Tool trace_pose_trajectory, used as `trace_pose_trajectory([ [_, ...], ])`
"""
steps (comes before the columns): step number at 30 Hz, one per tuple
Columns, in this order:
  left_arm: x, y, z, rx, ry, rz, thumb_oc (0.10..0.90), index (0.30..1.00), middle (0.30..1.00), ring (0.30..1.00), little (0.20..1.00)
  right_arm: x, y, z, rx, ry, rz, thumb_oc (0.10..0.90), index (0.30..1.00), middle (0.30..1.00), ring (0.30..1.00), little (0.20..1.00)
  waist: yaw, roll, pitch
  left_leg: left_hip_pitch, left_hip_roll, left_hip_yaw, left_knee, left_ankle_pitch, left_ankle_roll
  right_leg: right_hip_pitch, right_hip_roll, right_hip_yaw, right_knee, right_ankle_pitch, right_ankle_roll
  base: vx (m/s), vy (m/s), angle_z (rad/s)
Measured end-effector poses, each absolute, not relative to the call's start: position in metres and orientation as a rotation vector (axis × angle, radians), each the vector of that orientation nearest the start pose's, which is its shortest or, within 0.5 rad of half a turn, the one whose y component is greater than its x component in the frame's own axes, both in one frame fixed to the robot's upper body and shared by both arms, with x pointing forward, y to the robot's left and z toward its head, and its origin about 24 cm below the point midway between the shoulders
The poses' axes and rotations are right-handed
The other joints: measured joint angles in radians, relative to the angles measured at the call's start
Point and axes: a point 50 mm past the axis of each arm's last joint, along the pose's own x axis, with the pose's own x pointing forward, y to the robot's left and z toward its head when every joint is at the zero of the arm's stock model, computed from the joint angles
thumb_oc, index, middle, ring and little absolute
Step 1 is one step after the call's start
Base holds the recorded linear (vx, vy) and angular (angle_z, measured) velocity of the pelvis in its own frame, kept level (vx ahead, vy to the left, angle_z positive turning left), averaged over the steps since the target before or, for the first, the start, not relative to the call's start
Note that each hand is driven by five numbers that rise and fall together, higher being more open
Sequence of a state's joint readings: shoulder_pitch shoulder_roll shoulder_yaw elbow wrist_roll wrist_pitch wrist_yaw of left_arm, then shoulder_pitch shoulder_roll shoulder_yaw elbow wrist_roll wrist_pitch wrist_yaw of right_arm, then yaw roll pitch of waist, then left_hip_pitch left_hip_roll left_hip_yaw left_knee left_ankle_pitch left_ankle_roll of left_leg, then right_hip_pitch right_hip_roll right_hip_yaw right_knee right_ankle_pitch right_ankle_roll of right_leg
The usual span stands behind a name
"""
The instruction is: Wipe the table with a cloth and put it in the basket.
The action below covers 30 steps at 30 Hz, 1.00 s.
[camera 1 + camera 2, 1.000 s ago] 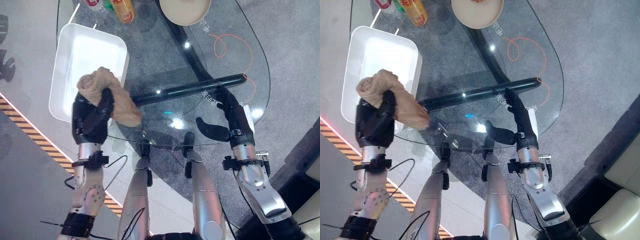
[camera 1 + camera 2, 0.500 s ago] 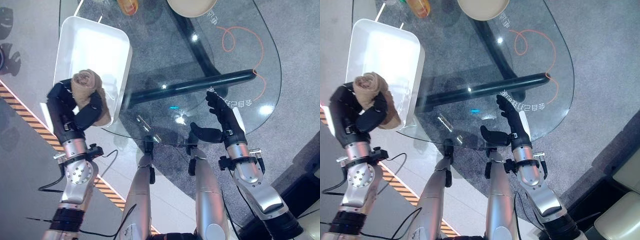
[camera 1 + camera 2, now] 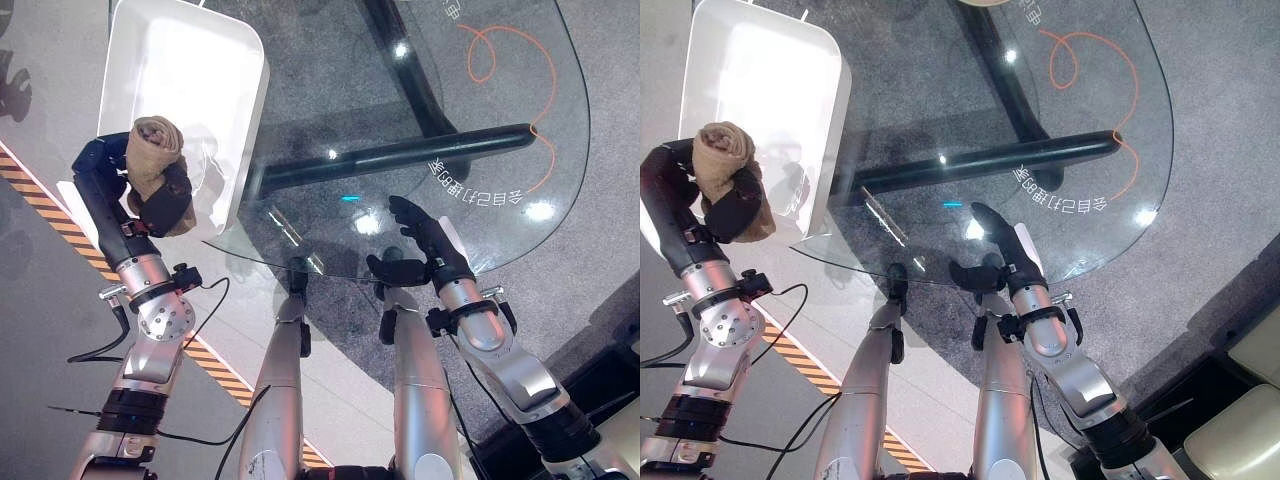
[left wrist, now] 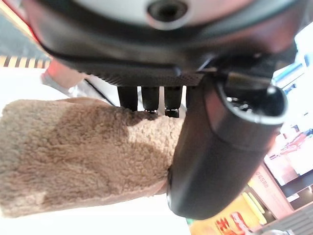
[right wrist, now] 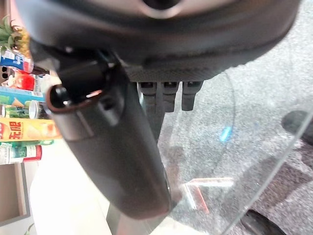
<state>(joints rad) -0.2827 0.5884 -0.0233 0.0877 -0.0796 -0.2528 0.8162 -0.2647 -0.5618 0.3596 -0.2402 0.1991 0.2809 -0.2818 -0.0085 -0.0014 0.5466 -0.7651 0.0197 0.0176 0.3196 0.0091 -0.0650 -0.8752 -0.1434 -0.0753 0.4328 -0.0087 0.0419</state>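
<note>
The left hand (image 3: 160, 200) grips the tan cloth (image 3: 150, 150) over the white basket's (image 3: 200, 80) near rim; the right hand (image 3: 425, 245) rests relaxed at the glass table (image 3: 480, 130).

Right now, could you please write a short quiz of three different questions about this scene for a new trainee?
1. True or false: the cloth already lies flat on the bottom of the white basket.
2. Multiple choice: what does the left hand do?
A. It rests open on the glass table.
B. It is shut on the cloth, at the near edge of the basket.
C. It holds the basket's rim.
3. Fill in: the right hand is ____, with straight fingers at the near edge of the table.

Key: 1 false, the cloth is bunched in the left hand; 2 B; 3 open.
</note>
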Motion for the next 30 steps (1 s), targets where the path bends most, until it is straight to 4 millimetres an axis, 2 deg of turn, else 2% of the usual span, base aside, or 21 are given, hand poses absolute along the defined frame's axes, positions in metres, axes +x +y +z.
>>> trace_pose_trajectory([
  [6,0.285,0.264,0.177,0.330,-0.643,0.754,0.100,0.300,0.300,0.300,0.200,0.287,-0.149,0.127,-0.430,-0.114,0.120,0.800,0.900,0.900,0.900,0.900,0.000,-0.003,-0.001,-0.053,0.001,-0.005,0.033,-0.005,-0.005,-0.033,-0.001,-0.006,0.004,0.003,-0.001,0.02,0.049,0.03],
  [14,0.293,0.274,0.171,0.424,-0.589,0.848,0.100,0.300,0.300,0.300,0.200,0.290,-0.143,0.130,-0.457,-0.094,0.182,0.800,0.900,0.900,0.900,0.900,-0.022,-0.006,-0.001,-0.087,0.002,-0.005,0.047,-0.008,-0.005,-0.061,0.001,-0.007,0.003,0.009,-0.002,0.00,0.045,-0.01],
  [25,0.304,0.272,0.185,0.461,-0.626,0.825,0.100,0.300,0.300,0.300,0.200,0.298,-0.142,0.143,-0.456,-0.140,0.178,0.800,0.900,0.900,0.900,0.900,-0.045,-0.010,-0.001,-0.140,0.006,0.003,0.084,-0.020,-0.003,-0.105,0.006,0.004,0.005,0.024,0.001,0.01,0.046,-0.03],
  [30,0.314,0.271,0.187,0.545,-0.613,0.809,0.100,0.300,0.300,0.300,0.200,0.302,-0.144,0.151,-0.465,-0.167,0.174,0.800,0.900,0.900,0.900,0.900,-0.052,-0.012,-0.002,-0.168,0.008,0.009,0.101,-0.024,-0.004,-0.133,0.011,0.011,0.008,0.032,0.000,0.01,0.063,-0.05],
])
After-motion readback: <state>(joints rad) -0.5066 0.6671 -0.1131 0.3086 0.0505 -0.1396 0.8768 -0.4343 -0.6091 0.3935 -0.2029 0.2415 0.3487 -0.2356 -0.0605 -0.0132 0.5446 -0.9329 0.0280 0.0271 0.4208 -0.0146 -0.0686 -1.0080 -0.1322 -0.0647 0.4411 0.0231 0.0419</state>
